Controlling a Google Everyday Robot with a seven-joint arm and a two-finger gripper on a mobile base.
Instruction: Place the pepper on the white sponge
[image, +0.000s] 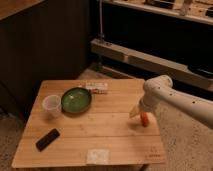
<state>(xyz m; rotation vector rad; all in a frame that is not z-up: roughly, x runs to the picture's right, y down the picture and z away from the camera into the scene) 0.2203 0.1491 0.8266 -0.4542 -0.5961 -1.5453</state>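
The pepper (144, 119) is a small red-orange piece lying near the right edge of the wooden table (115, 127). My gripper (137, 111) hangs from the white arm right at the pepper's upper left, still several centimetres above it. The white sponge (98, 156) is a flat off-white square at the table's front edge, well to the left of the pepper and below it in the view.
A green bowl (76, 99) sits at the table's back left with a whitish cup (52, 106) beside it. A narrow whitish packet (96, 87) lies behind the bowl. A black slab (48, 139) lies at front left. Metal shelving (150, 60) stands behind the table.
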